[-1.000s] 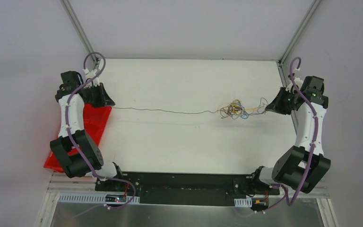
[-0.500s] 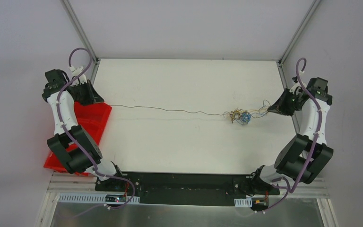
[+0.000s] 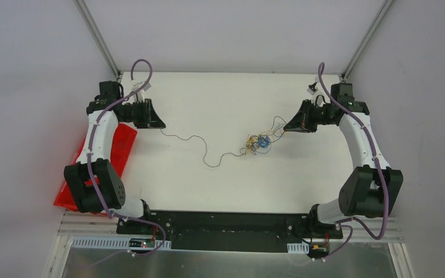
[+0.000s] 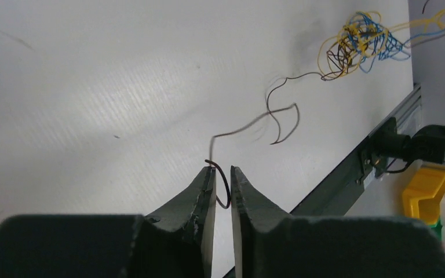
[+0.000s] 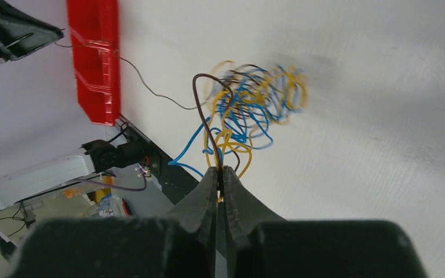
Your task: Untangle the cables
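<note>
Left gripper (image 4: pixel 223 172): slightly open around the very end of the black cable (image 4: pixel 249 125), whose tip curls in a small loop between the jaws.
Right gripper (image 5: pixel 220 169): pressed together, pinching strands where they leave the knot (image 5: pixel 255 98). A dark strand and an orange-yellow one run into its tips. I cannot say whether the blue one is caught too.
Cables (image 3: pixel 258 143): bunched in the air above the tabletop (image 3: pixel 208 92), just ahead of the right gripper and well apart from the left one.
Black cable, free run: from the left gripper it trails away slack, bends and curls above the tabletop, then disappears into the knot.
Blue cable (image 5: pixel 190 143): looped many times through the knot, with one loose tail dropping beside the right gripper's tips.
Orange-yellow cable (image 5: pixel 294 87): wound in with the blue, coil over coil.
Red bin (image 3: pixel 121 145): behind the left gripper, at the tabletop's edge.
Done so far: as I judge it, only a long stretch of the black cable is drawn clear.
Left to do: the black end inside the knot is not out, the blue and orange-yellow are not parted, and no cable lies alone. Most of the work remains.
</note>
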`<action>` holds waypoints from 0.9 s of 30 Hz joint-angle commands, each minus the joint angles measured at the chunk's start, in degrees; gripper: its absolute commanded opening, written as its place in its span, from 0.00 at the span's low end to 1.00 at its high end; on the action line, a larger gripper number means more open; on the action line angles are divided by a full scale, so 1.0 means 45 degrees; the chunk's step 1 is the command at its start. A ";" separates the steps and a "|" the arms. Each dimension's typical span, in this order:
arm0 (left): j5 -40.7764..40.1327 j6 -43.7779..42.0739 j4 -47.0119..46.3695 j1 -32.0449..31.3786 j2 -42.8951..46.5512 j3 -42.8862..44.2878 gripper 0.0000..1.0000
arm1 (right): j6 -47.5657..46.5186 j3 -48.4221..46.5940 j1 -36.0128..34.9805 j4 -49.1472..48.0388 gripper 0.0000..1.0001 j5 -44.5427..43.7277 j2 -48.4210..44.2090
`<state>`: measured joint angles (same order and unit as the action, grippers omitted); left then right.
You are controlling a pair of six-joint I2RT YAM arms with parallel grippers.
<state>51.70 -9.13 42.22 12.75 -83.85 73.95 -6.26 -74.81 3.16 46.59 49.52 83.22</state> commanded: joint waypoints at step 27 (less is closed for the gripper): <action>-0.0223 0.8719 -0.9638 -1.0151 -0.9037 0.1189 0.71 | 0.2256 0.1646 -0.3550 -0.4158 0.61 -0.2901 0.5662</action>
<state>50.26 23.62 7.07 -32.88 -122.80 82.56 1.80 -67.05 -11.40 30.15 35.59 106.43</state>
